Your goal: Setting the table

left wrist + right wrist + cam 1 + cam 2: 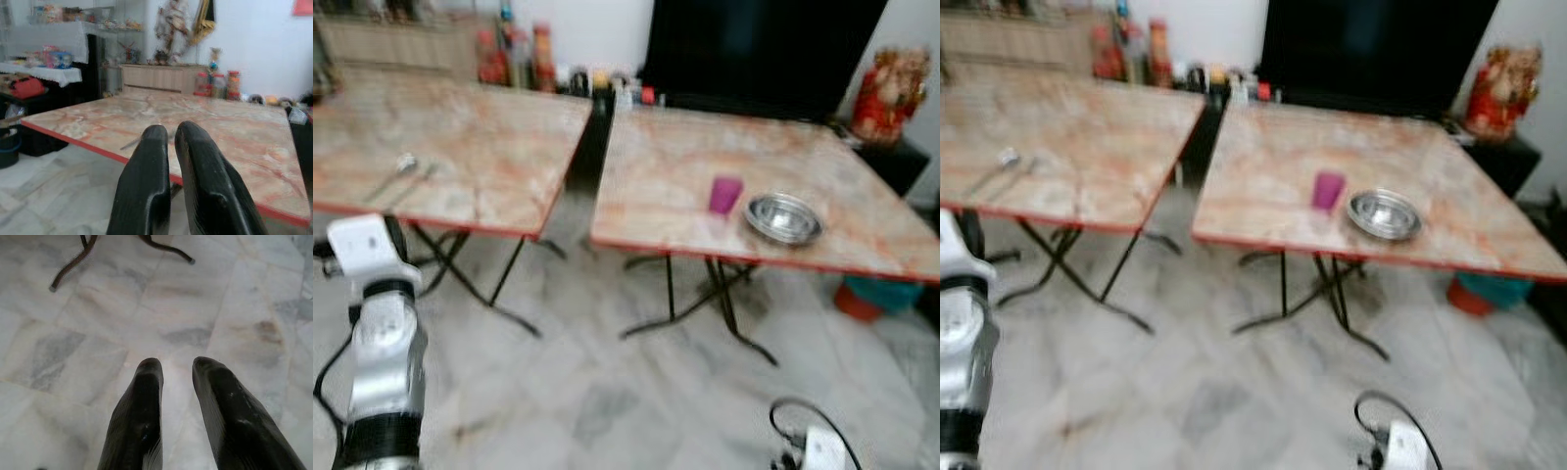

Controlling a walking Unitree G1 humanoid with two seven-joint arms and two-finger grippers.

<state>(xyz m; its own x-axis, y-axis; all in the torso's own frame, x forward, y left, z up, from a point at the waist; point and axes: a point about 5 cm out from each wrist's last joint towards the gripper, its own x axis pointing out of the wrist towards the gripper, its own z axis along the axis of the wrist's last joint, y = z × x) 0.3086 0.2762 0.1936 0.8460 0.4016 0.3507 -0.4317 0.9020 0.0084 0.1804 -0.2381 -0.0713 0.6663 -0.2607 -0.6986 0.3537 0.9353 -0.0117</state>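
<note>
Now we stand a little back from two marble-pattern folding tables. On the left table [460, 137] lie a spoon [396, 171] and, just beside it, what seems to be a fork [419, 179], though blur makes this uncertain. On the right table [754, 166], near its front edge, a pink cup [725, 194] stands just beside a steel bowl [784, 217].

Our left gripper [168, 134] is raised and points at the left table, its fingers almost together and holding nothing. Our right gripper [173, 367] hangs low over the floor, fingers a little apart, also empty.

We judge these risks: the cutlery is thin and flat, so the fingers may slide over it; the cup and bowl are close to the edge and a careless reach could push them off; the table legs [724, 304] could catch our step.
</note>
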